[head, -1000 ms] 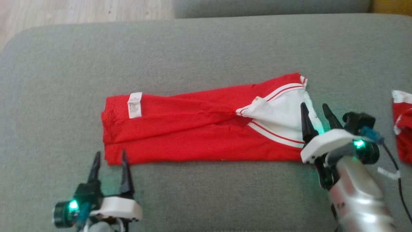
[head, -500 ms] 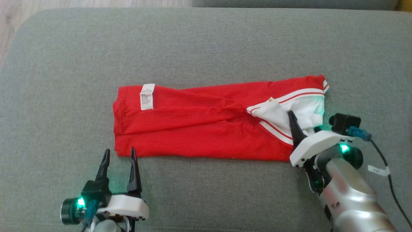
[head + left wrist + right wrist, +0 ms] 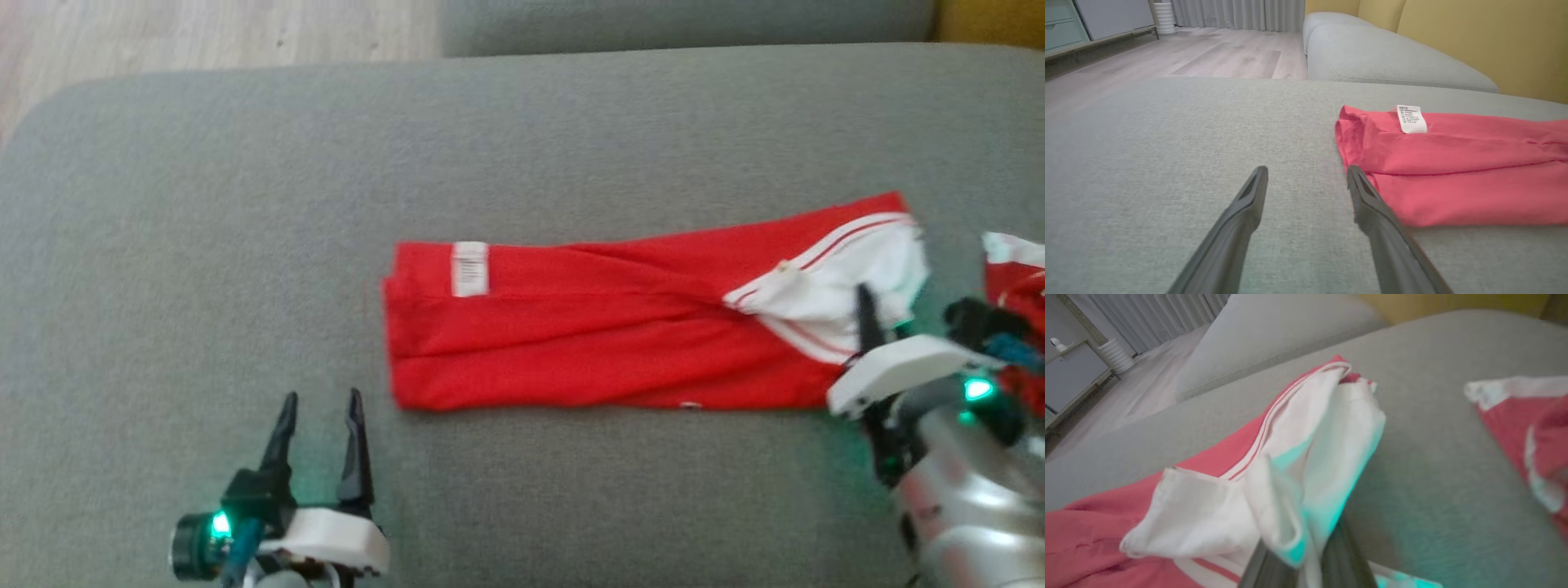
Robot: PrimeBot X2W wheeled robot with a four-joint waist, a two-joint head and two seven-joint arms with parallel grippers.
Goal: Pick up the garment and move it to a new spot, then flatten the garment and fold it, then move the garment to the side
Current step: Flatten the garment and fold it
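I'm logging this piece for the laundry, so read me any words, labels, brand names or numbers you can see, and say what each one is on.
White care label, on the red garment near its end: several rows of small print, too small and blurred to read.
No other words, brand marks, numbers or signs can be read.

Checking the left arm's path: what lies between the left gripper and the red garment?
Only bare grey cushion: in the head view a strip of it separates the open left gripper from the garment's near corner.
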